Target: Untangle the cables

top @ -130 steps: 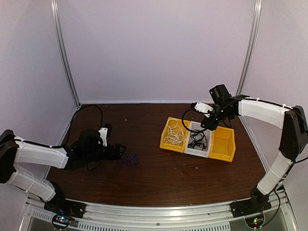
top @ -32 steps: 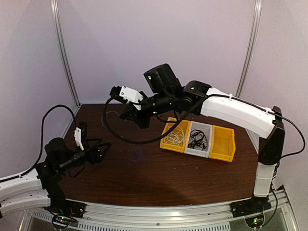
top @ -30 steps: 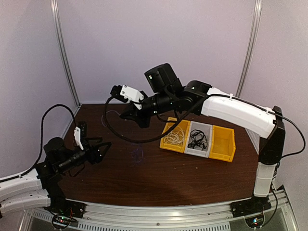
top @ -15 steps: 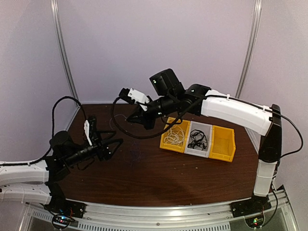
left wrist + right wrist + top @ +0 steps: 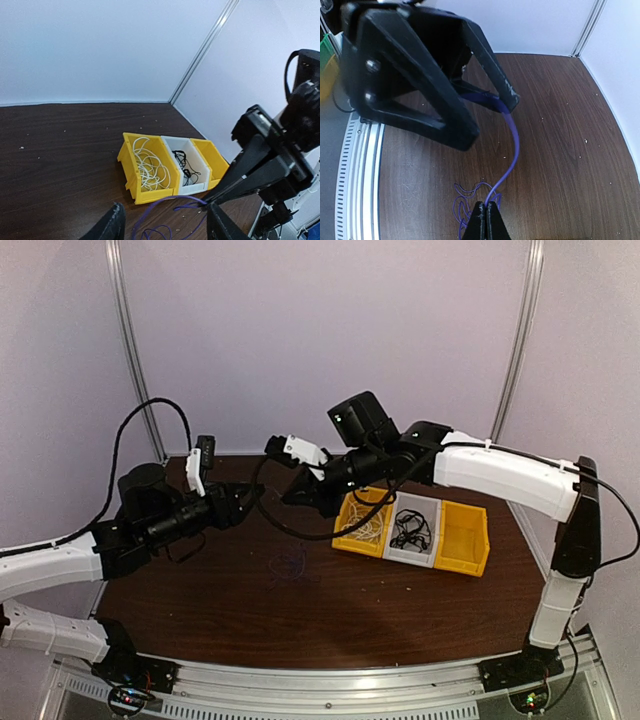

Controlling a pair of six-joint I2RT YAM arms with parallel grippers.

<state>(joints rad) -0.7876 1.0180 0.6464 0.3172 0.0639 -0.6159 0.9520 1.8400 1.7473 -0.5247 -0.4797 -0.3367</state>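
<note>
A thin purple cable runs from a loose clump on the table (image 5: pixel 290 566) up to my right gripper (image 5: pixel 486 207), which is shut on it above the table. In the left wrist view the cable (image 5: pixel 177 197) arcs across my open left gripper (image 5: pixel 167 227) to the right gripper's tip (image 5: pixel 206 200). In the top view the left gripper (image 5: pixel 252 502) and the right gripper (image 5: pixel 288 497) face each other closely. White cables (image 5: pixel 365 525) lie in a yellow bin. Black cables (image 5: pixel 410 530) lie in the white bin beside it.
Three joined bins stand at the right: yellow (image 5: pixel 345 535), white (image 5: pixel 412 555) and an empty yellow one (image 5: pixel 465 538). The thick black arm cable (image 5: pixel 300 530) sags between the grippers. Walls close the back and sides.
My left arm has risen and swung right until its open gripper faces the right gripper. The right gripper has moved right and slightly down, still holding the purple cable.
</note>
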